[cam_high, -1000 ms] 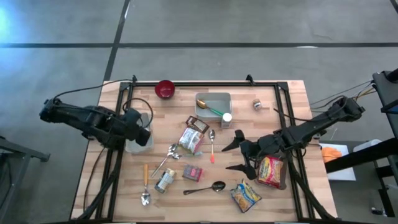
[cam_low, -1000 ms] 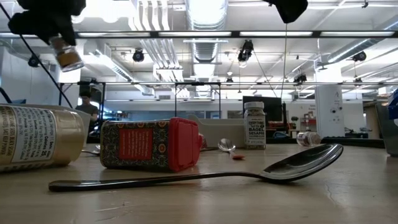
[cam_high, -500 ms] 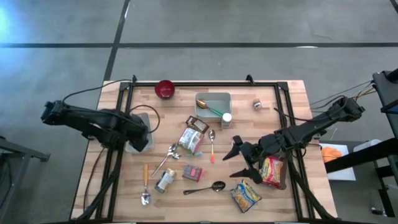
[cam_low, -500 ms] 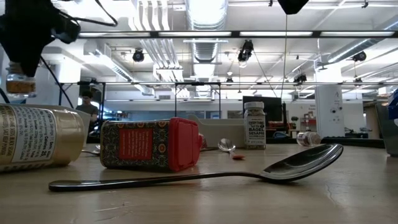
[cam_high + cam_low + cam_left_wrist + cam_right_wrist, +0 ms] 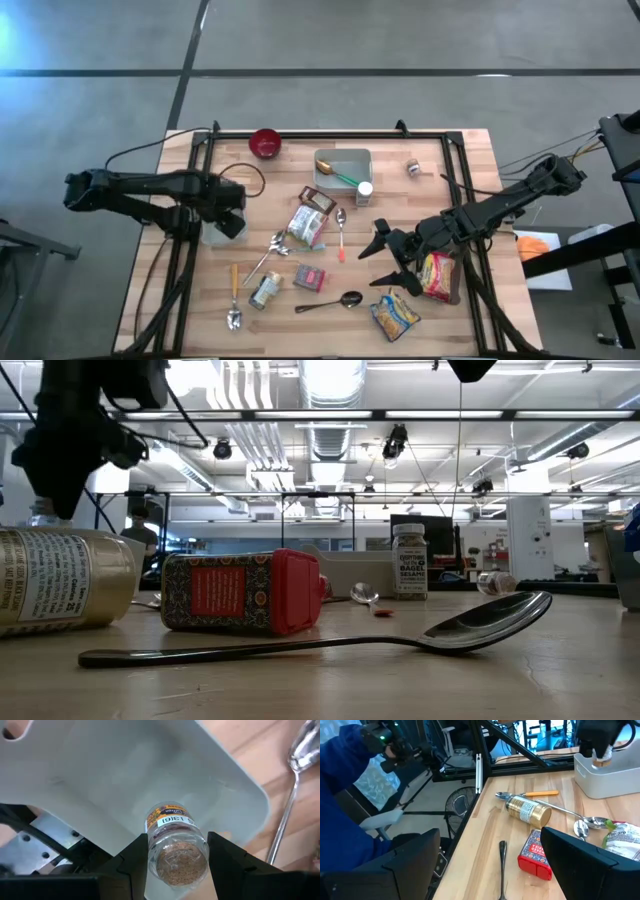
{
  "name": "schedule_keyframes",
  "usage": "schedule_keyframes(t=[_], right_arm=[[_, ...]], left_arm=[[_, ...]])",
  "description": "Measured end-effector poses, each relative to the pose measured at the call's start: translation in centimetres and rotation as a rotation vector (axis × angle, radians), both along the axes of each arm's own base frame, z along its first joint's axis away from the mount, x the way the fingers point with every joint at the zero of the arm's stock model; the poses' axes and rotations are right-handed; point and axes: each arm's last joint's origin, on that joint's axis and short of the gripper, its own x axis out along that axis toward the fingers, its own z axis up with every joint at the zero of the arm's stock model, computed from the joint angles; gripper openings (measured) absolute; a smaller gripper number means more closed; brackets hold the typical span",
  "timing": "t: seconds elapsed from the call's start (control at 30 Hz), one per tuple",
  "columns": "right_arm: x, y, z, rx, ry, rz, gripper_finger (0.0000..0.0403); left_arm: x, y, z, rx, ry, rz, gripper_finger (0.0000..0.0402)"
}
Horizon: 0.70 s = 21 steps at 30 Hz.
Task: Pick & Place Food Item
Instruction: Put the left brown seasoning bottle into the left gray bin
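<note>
While the left gripper (image 5: 177, 851) clamps a spice jar (image 5: 176, 842) over the grey bin (image 5: 150, 775), the right gripper (image 5: 392, 262) gapes.

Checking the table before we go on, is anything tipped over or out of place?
Yes. A gold can and a red-capped tin lie on their sides among scattered spoons. The left gripper holds a spice jar over the grey bin.

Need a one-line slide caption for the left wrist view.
Left gripper holds a small cork-stoppered glass spice jar over the pale grey plastic bin.
</note>
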Motion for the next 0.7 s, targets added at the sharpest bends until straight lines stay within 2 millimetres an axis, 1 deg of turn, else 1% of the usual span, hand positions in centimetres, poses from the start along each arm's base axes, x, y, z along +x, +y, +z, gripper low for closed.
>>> schedule_keyframes(t=[0.1,0.23,0.43,0.57,0.7], right_arm=[[0.0,0.0,0.0,0.000,0.000,0.000,0.0343],[0.0,0.0,0.0,0.000,0.000,0.001,0.0343],[-0.1,0.1,0.0,0.001,0.005,0.005,0.0343],[-0.2,0.4,0.0,0.001,0.005,0.018,0.0343],[-0.2,0.5,0.0,0.002,0.005,0.023,0.0343]], left_arm=[[-0.5,0.8,-0.8,-0.022,0.031,-0.001,0.0159],[-0.8,1.2,-1.6,-0.049,0.043,-0.022,0.0159],[1.1,1.6,-1.4,-0.009,-0.142,-0.071,0.0159],[1.2,1.6,-1.4,-0.017,-0.153,-0.084,0.0159],[1.1,1.5,-1.9,-0.058,-0.144,-0.027,0.0159]])
